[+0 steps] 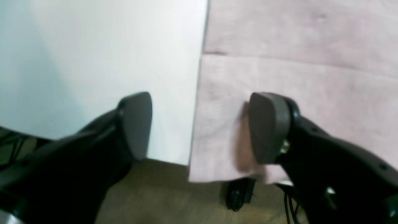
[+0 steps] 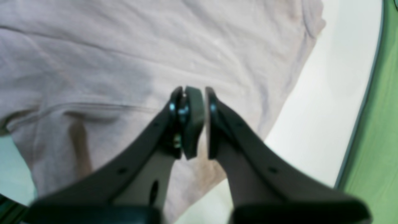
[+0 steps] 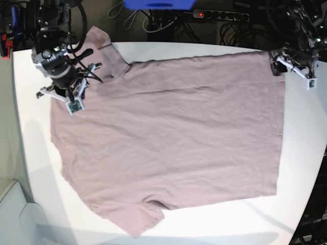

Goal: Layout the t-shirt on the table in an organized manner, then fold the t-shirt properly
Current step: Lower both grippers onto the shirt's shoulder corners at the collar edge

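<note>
The pink t-shirt (image 3: 173, 132) lies spread flat on the white table (image 3: 306, 153), with one sleeve at the far left and one at the near left. My left gripper (image 1: 202, 126) is open over a hem corner of the t-shirt (image 1: 279, 71). One finger (image 1: 269, 127) is above the cloth and the other above bare table (image 1: 108, 46). In the base view it (image 3: 280, 65) is at the far right corner. My right gripper (image 2: 203, 121) is shut well above the t-shirt (image 2: 124, 62), with nothing seen between its pads. In the base view it (image 3: 69, 92) is near the far sleeve.
The hem corner hangs slightly over the table edge above brown floor (image 1: 149, 193) and black cables (image 1: 238, 193). A green surface (image 2: 382, 124) lies beyond the table edge by the right arm. A power strip (image 3: 219, 15) and cables sit behind the table.
</note>
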Controlling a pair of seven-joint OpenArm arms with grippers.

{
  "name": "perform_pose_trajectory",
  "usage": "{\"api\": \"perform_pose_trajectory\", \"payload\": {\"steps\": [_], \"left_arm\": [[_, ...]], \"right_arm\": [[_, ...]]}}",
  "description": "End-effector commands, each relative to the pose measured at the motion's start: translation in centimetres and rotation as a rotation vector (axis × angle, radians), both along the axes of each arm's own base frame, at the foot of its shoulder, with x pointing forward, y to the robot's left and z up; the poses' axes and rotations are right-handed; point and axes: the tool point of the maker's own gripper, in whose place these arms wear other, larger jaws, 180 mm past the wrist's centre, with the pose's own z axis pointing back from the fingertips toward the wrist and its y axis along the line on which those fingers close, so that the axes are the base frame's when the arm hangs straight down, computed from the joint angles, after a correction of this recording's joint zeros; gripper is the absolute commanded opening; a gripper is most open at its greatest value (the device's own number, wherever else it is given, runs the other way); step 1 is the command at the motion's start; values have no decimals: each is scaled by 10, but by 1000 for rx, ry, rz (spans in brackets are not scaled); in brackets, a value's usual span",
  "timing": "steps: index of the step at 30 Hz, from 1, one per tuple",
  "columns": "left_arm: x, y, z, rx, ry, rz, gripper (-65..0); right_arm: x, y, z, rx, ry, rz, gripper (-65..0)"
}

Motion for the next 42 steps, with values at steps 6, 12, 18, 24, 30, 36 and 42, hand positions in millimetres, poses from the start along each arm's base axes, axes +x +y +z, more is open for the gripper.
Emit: {"api": "perform_pose_trajectory", "payload": {"steps": [6,12,18,24,30,36,42], "left_arm": [[-24,-15,-14,-37,78,-42,-179],[-30,-25,-9,-23,73,-99,-177],[-37,-25,-11,-21,90,-99,-176],[-57,-22,-17,-25,133,-85,-177],[-64,-2,-12,-2,124,-21,-176],[-63,-2,-11,-2,120,-21,-178],[-62,-2,-11,-1,117,-21,-179]], "right_arm": [[7,-1,10,-2,-41,10,-606],[8,-1,7,0,-37,9,-606],[7,-1,1,6,-23,7,-606],[7,-2,2,1,-23,9,-606],[7,-2,2,3,-23,8,-606],[7,-1,1,3,-21,10,-606],[5,-2,0,3,-15,8,-606]]}}
